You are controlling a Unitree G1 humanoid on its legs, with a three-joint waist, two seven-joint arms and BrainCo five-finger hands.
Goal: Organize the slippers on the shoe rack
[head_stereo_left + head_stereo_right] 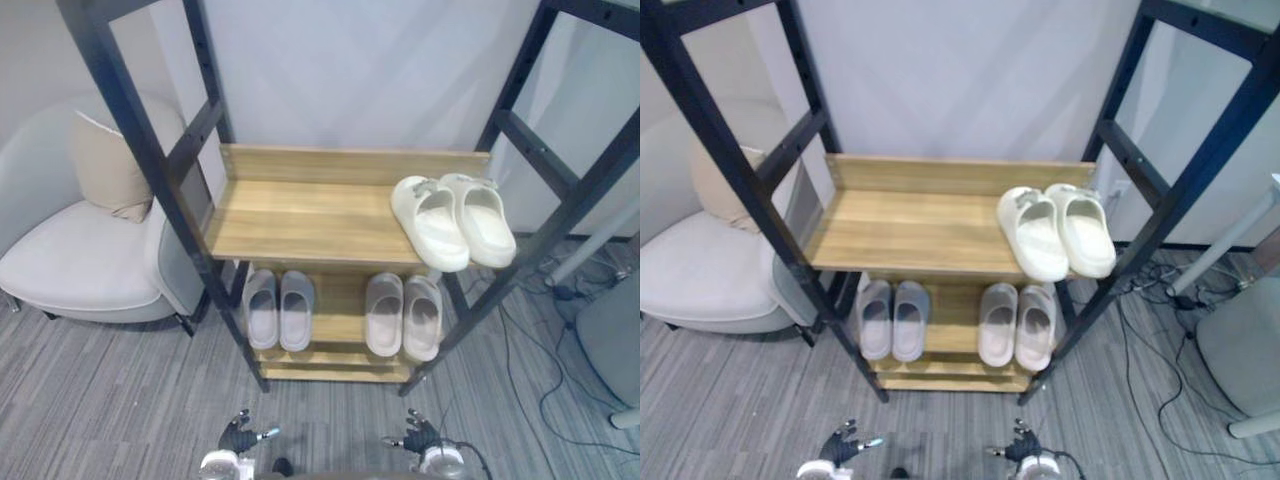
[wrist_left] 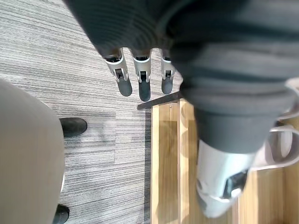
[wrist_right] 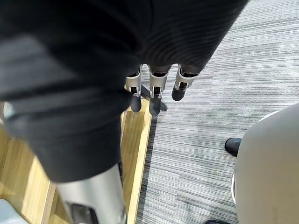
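A wooden shoe rack (image 1: 300, 225) in a black frame stands in front of me. On the right of its upper shelf lies a cream pair of slippers (image 1: 452, 220), heels toward me. The lower shelf holds a grey pair (image 1: 279, 308) on the left and a pale pinkish pair (image 1: 403, 315) on the right. My left hand (image 1: 240, 436) and right hand (image 1: 420, 436) hang low at the bottom edge, both with straight fingers and holding nothing. In the left wrist view the fingers (image 2: 140, 77) point at the floor; the right hand's fingers (image 3: 156, 84) do the same.
A white armchair (image 1: 85, 255) with a beige cushion (image 1: 108, 170) stands left of the rack. A grey seat (image 1: 610, 345) and a white leg (image 1: 595, 250) are at the right, with cables on the carpet (image 1: 520, 340). The left part of the upper shelf is bare wood.
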